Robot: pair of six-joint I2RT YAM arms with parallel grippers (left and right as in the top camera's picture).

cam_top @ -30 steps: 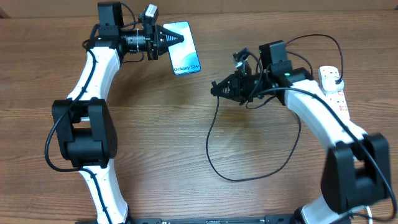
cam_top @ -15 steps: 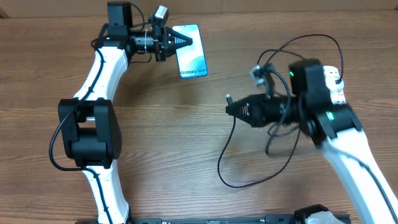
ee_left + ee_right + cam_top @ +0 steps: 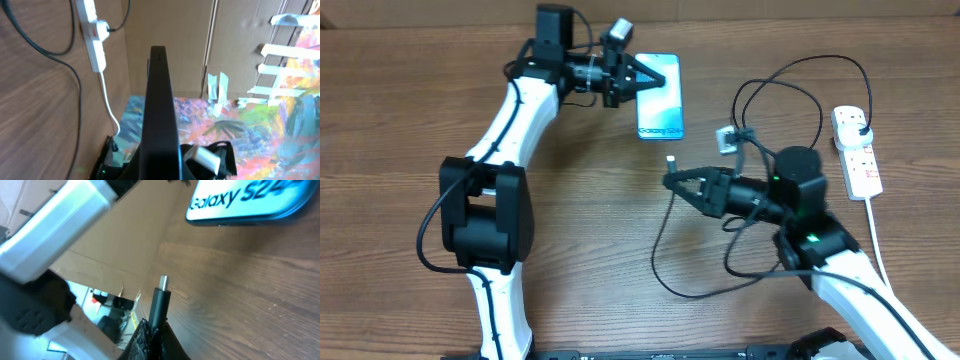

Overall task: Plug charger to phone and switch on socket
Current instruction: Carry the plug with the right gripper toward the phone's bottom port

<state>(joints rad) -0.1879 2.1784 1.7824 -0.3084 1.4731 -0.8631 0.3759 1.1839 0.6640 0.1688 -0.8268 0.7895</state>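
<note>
The phone, its light blue screen reading "Galaxy S24+", is held at its top end by my left gripper, which is shut on it. In the left wrist view the phone shows edge-on as a dark bar between the fingers. My right gripper is shut on the charger's connector, just below the phone's bottom end and apart from it. In the right wrist view the connector tip sticks out of the fingers toward the phone. The white socket lies at the right.
The charger's black cable loops over the table below my right arm and arcs back to its plug in the socket. The socket's thick white cord runs toward the front. The socket also shows in the left wrist view.
My left gripper has carried the phone to the right. My right arm has swung round and raised the connector, and it now sits just below the phone's bottom end.
</note>
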